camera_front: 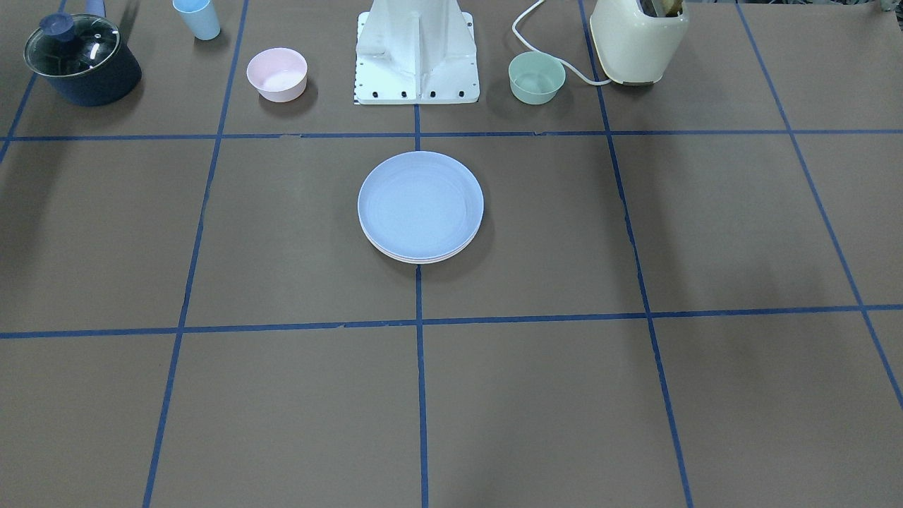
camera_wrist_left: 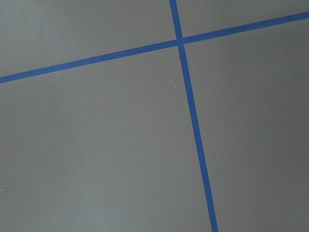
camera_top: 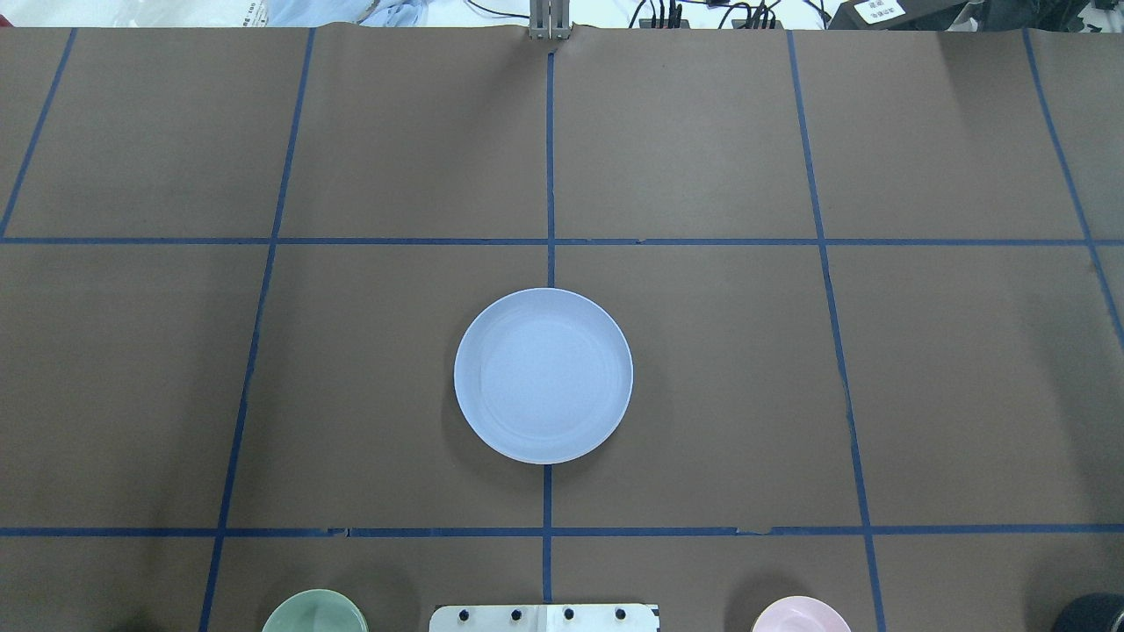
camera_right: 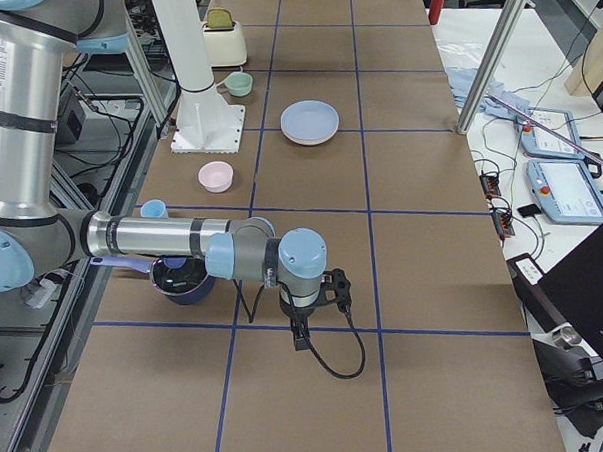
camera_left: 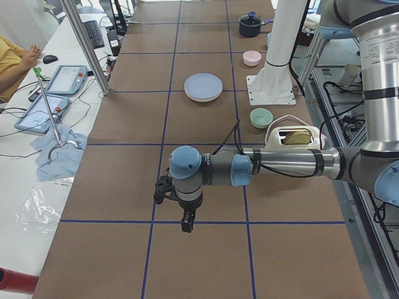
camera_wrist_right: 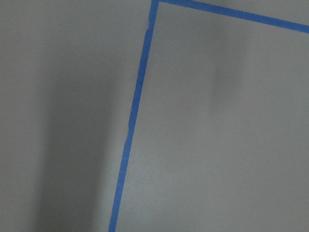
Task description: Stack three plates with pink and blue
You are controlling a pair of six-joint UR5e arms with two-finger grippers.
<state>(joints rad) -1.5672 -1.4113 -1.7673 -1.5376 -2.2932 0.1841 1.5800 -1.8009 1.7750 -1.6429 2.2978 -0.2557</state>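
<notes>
Table: brown, gridded in blue tape.

Three plates: stacked at table centre, blue on top. Two pale rims peek out beneath; pink not told from cream.

Left claw: at 9 o'clock of stack, well apart; spread impossible to tell.

Right claw: at 3 o'clock, likewise.

Mint bowl, 7 o'clock; pink bowl, 5 o'clock.

Hazard: slightly offset lower rims, likely to slide under any nudge from an arm.

Overhead and front-facing views face each other, sharing the round light blue plate. Wrist cameras look closely down.
</notes>
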